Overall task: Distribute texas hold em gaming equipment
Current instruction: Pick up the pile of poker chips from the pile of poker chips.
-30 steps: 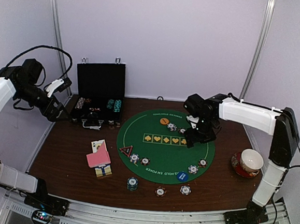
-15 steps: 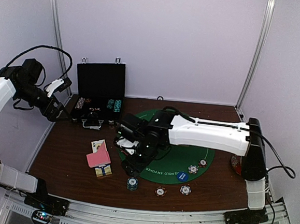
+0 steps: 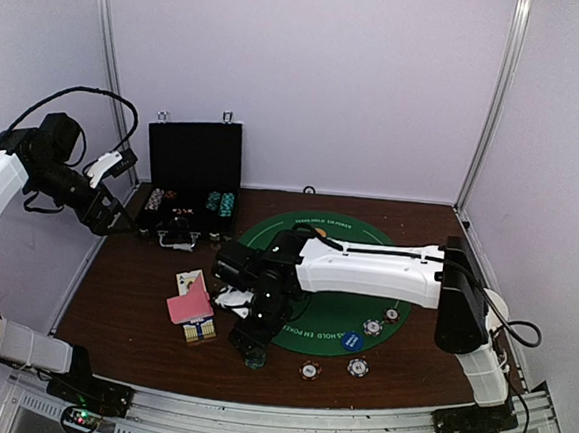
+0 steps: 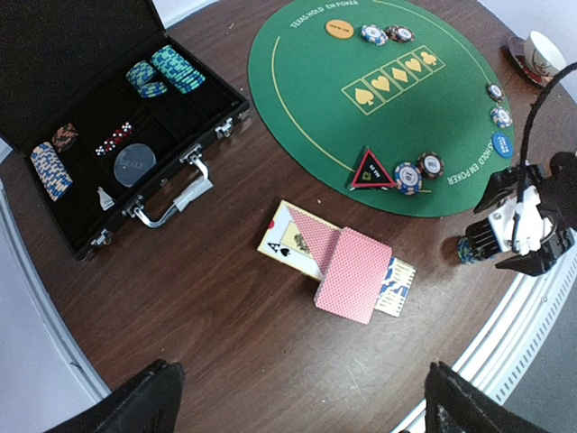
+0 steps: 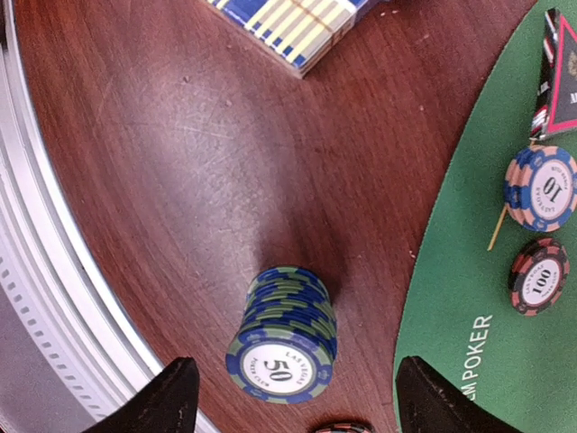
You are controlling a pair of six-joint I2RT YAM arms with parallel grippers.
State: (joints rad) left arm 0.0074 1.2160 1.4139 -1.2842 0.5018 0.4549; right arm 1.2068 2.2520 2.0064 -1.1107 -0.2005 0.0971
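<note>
Chip stack (image 5: 284,334): blue with green edge stripes, top face marked "50". It stands upright on the bare table (image 5: 162,162), just off the edge of the mat (image 5: 469,298) and near the front rail. My right gripper (image 5: 293,392) hangs over it with the jaws apart, one finger on each side of the stack and neither touching; nothing held. On the mat beside it are one pink-and-blue 10 chip (image 5: 545,188), one red-and-black 100 chip (image 5: 538,275) and one red-edged triangle marker (image 5: 563,77). The rim print there ends in "POKER". From the left wrist the far rim reads "TEXAS HOLD EM POKER". That view also shows five yellow suit boxes (image 4: 394,79), one orange button (image 4: 343,27) with two chips beside it, one blue button (image 4: 501,144), and two chips at the right rim. From the top, two more chips lie on the table off the near edge of the mat. Left of the mat, pink-backed cards (image 4: 354,284) lie over a striped box (image 4: 397,289), with one ace of spades (image 4: 288,242) face up. The black case (image 4: 99,126) is open at far left with chip stacks inside. One cup (image 4: 545,50) sits on a saucer, far right. My left gripper (image 4: 302,406) is spread wide and empty, high above the table.
</note>
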